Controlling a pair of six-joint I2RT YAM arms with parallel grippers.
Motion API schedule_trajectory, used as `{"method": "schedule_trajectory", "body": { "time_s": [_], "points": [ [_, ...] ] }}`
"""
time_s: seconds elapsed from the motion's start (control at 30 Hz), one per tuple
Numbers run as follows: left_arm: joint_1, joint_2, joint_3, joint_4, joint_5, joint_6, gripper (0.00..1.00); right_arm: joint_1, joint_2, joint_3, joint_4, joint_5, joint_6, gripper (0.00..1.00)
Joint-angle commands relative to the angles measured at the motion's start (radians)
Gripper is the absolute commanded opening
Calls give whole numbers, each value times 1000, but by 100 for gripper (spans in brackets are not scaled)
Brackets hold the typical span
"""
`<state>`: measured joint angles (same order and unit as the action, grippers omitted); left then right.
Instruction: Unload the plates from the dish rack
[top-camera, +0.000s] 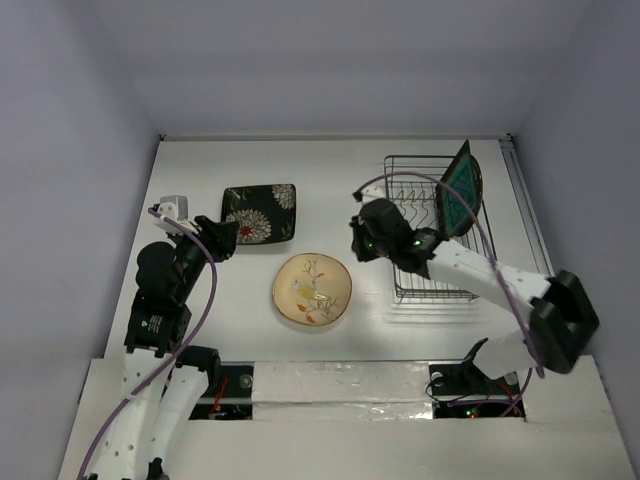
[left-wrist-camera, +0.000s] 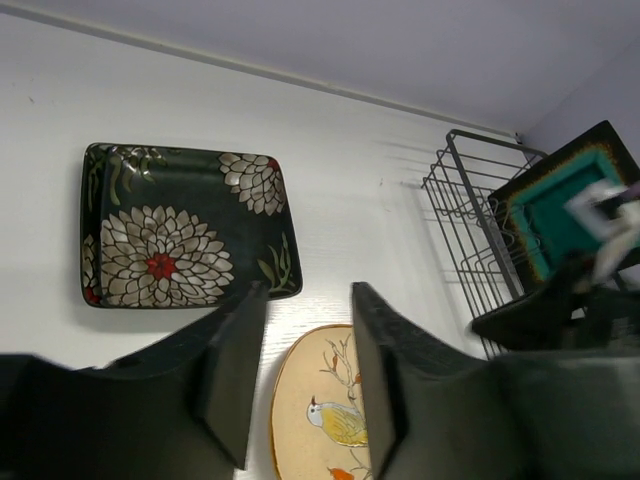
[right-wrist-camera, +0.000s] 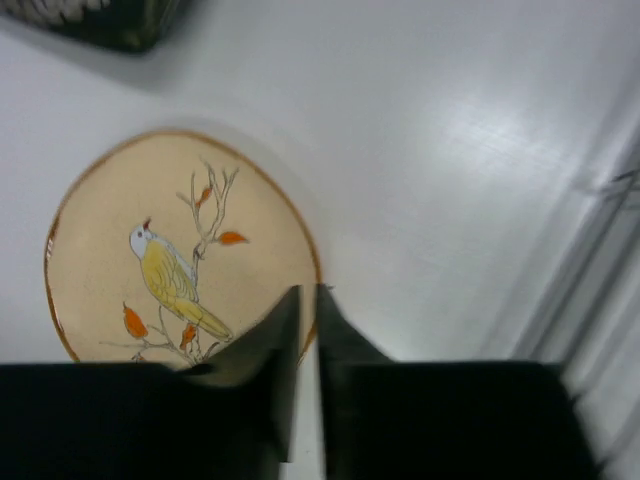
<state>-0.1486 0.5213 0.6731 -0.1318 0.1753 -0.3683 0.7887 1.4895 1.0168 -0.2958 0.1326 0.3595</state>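
The black square plate with white flowers (top-camera: 259, 213) (left-wrist-camera: 180, 230) lies flat on the table. The cream round plate with a bird and branch (top-camera: 312, 290) (right-wrist-camera: 170, 260) (left-wrist-camera: 320, 410) lies flat in front of it. A dark square plate with a teal centre (top-camera: 460, 188) (left-wrist-camera: 560, 205) stands upright in the wire dish rack (top-camera: 420, 280) (left-wrist-camera: 455, 215); a rounded rim (top-camera: 479, 188) shows just behind it. My left gripper (top-camera: 224, 234) (left-wrist-camera: 305, 300) hangs open and empty above the table by the black plate's left edge. My right gripper (top-camera: 358, 248) (right-wrist-camera: 308, 295) hovers over the cream plate's right rim, jaws a narrow slit apart, holding nothing.
The rack stands at the back right, close to the right wall. White walls enclose the table on three sides. The right arm stretches across the rack's front. A foil-covered ledge (top-camera: 340, 385) runs along the near edge by the arm bases.
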Motion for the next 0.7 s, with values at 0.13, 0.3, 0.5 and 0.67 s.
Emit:
{"method": "schedule_trajectory", "body": {
  "time_s": [0.13,0.3,0.5,0.67],
  "points": [
    [6,-15,17,44,1,3,3,-173,-299,167,-188,523,-27,0],
    [-14,-20,19,38,-16,3,0,-371,-319,242,-261,578,-73,20],
    [-34,-20,23,34,-14,5,15,-557,-267,307,-269,512,-103,54],
    [-52,-14,23,37,-5,6,15,-602,-236,296,-260,430,-102,51]
  ]
}}
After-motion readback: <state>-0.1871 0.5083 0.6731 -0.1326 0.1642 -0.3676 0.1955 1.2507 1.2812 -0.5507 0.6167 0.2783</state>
